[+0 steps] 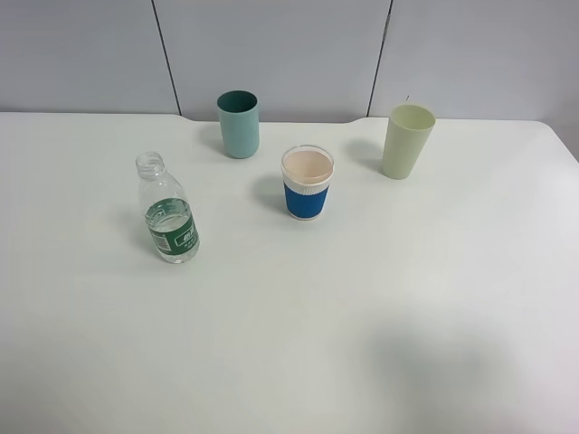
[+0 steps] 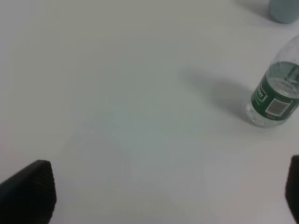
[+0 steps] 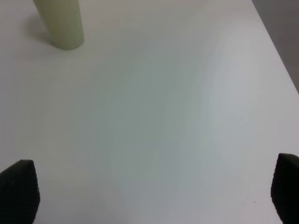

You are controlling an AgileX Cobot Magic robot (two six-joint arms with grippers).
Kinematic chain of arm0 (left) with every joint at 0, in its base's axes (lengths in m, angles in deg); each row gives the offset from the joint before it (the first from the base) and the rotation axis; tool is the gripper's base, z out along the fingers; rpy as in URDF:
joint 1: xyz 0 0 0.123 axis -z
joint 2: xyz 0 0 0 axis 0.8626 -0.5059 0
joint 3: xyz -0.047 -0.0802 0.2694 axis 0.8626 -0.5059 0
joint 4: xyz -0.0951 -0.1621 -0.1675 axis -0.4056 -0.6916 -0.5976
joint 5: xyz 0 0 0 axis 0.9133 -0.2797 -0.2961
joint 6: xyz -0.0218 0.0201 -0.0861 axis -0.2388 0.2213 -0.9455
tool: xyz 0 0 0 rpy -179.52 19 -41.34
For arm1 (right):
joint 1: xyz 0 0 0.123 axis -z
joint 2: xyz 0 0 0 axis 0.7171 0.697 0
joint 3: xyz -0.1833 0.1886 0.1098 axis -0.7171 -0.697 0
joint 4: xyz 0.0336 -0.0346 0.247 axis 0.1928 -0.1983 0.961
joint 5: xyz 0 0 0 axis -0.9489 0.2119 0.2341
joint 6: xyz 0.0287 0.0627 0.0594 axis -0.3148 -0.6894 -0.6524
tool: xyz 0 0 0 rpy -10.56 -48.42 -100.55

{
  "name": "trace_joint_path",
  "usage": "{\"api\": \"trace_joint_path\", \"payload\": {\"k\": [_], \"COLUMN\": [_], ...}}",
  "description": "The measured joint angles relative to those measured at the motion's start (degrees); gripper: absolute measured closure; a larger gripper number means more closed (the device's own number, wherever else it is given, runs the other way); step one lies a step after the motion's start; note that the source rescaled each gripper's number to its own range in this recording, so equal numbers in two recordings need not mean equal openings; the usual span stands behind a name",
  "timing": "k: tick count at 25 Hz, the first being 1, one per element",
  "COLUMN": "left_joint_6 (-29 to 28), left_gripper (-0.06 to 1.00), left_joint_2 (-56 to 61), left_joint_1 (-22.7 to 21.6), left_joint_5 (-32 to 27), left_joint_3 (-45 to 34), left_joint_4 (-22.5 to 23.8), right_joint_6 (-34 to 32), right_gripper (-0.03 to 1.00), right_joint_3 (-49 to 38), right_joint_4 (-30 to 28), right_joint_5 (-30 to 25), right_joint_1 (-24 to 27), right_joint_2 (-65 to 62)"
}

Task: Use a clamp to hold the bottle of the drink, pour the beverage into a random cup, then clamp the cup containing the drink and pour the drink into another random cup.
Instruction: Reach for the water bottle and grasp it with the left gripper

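White table (image 1: 298, 344) fills the high view. Bottle (image 1: 169, 212) stands left of centre, uncapped. Pale green tumbler (image 1: 407, 141) is upper right, teal tumbler (image 1: 239, 124) upper centre-left, blue-sleeved cup (image 1: 308, 183) at centre. All are upright & well apart. Left gripper (image 2: 161, 189) & right gripper (image 3: 152, 189) have jaws spread wide over bare table, gripping nothing.

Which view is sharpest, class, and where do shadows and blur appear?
Exterior high view: sharp, even light, faint shadow left of the bottle. Left wrist view: soft throughout, left pincer tips blurred dark. Right wrist view: pale green cup fuzzy, no glare.
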Motion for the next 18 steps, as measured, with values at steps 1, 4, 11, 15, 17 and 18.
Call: {"api": "trace_joint_path", "payload": {"k": [1, 4, 11, 15, 17, 18], "left_joint_6": [0.0, 0.0, 0.0, 0.0, 0.0, 0.0], "left_gripper": [-0.06, -0.06, -0.06, -0.06, -0.06, -0.06], "left_joint_2": [0.0, 0.0, 0.0, 0.0, 0.0, 0.0], "left_joint_1": [0.0, 0.0, 0.0, 0.0, 0.0, 0.0], "left_joint_5": [0.0, 0.0, 0.0, 0.0, 0.0, 0.0], "left_joint_3": [0.0, 0.0, 0.0, 0.0, 0.0, 0.0], "left_joint_4": [0.0, 0.0, 0.0, 0.0, 0.0, 0.0], "right_joint_6": [0.0, 0.0, 0.0, 0.0, 0.0, 0.0], "right_gripper": [-0.03, -0.03, -0.03, -0.03, -0.03, -0.03], "right_joint_3": [0.0, 0.0, 0.0, 0.0, 0.0, 0.0], "right_joint_4": [0.0, 0.0, 0.0, 0.0, 0.0, 0.0], "right_joint_5": [0.0, 0.0, 0.0, 0.0, 0.0, 0.0], "right_joint_1": [0.0, 0.0, 0.0, 0.0, 0.0, 0.0], "right_joint_2": [0.0, 0.0, 0.0, 0.0, 0.0, 0.0]}}
